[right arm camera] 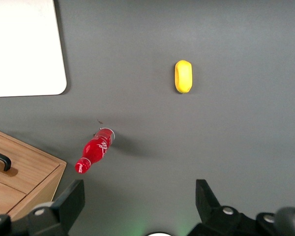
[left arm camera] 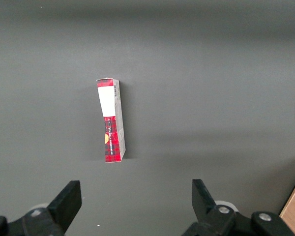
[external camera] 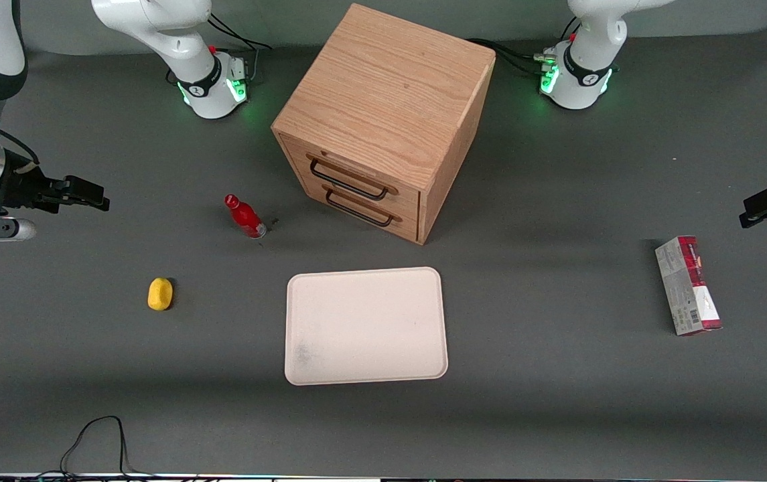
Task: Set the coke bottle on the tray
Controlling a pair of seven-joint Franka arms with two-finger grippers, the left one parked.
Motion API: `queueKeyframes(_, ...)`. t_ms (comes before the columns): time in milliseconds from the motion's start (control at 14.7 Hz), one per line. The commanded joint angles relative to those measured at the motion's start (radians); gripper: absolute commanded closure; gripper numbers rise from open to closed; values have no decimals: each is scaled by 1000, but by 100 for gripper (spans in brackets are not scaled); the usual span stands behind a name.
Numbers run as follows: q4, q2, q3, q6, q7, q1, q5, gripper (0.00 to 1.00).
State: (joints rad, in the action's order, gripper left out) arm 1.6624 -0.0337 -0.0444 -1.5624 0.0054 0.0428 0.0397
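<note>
One dark grey counter (external camera: 557, 201) carries everything in the front view: the coke bottle (external camera: 244, 216) stands upright in front of the wooden drawer cabinet (external camera: 383, 120), the cream tray (external camera: 366, 326) lies nearer the camera, a yellow lump (external camera: 160, 294) sits toward my end, and a red-and-grey carton (external camera: 687, 285) toward the parked arm's. My jaws (external camera: 82, 194) hang apart, well clear of the bottle. From my wrist, bottle (right arm camera: 94, 150), tray corner (right arm camera: 24, 49) and lump (right arm camera: 183, 76) show; white script on the bottle is unreadable.
</note>
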Motion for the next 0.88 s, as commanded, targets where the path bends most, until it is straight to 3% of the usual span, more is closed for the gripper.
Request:
queueKeyframes(0,8,9,-15,12,-15,9,-8,0)
queueKeyframes(815,-9,14,-37,28,10,11,-11,0)
